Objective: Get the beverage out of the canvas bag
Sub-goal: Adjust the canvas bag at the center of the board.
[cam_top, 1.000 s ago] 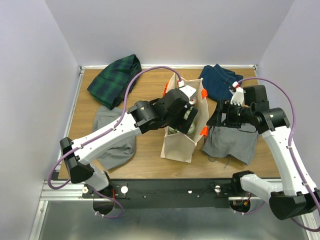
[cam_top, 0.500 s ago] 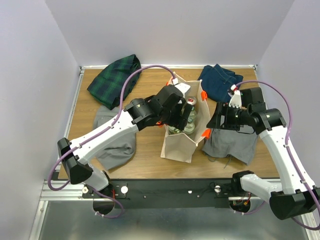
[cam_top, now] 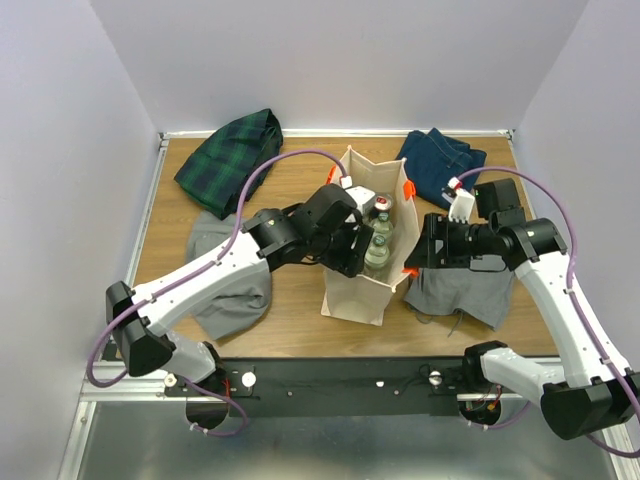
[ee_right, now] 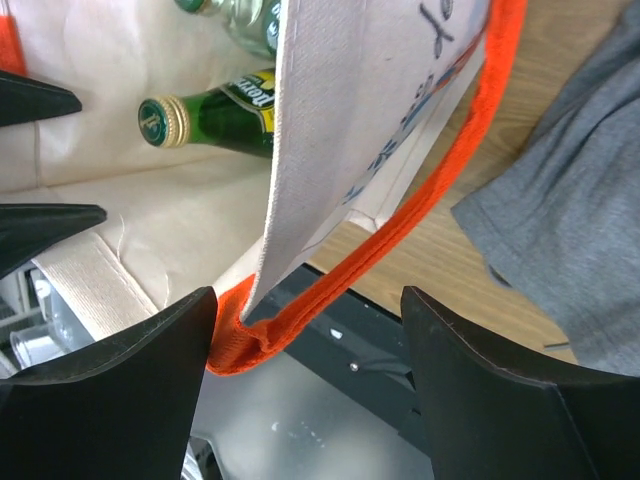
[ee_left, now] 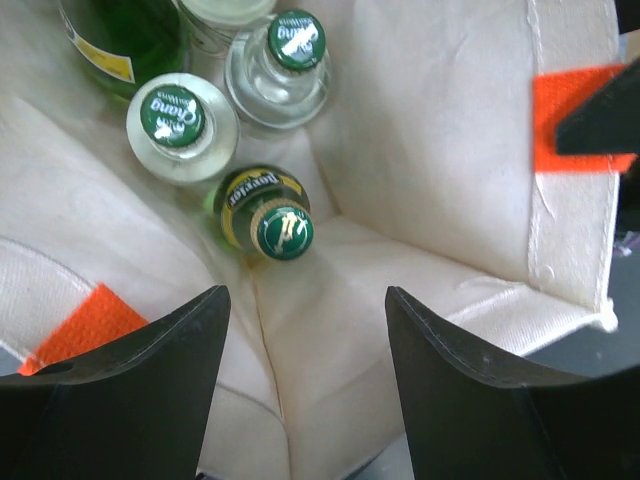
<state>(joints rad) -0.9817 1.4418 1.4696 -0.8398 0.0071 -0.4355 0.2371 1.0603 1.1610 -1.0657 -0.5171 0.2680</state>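
Note:
The canvas bag [cam_top: 355, 288] stands upright mid-table, its mouth open. Inside are several beverage bottles: a green one with a green-gold cap [ee_left: 283, 228], two clear ones with green caps [ee_left: 172, 118] and a dark green one [ee_left: 110, 40]. My left gripper [ee_left: 305, 330] hangs open over the bag's inside, just short of the green bottle, with nothing between its fingers. My right gripper [ee_right: 310, 320] is open at the bag's right rim. The bag wall [ee_right: 350, 130] and an orange handle [ee_right: 400, 240] pass between its fingers, and the handle rests against one finger [ee_right: 150, 390].
A plaid cloth [cam_top: 230, 160] lies at the back left and a grey cloth [cam_top: 225, 285] under the left arm. Denim [cam_top: 440, 165] sits at the back right, a grey garment [cam_top: 460, 285] under the right arm. White walls enclose the table.
My left gripper has shifted toward the near end of the bag and its jaws have narrowed. My right gripper has moved left onto the bag's right rim and handle.

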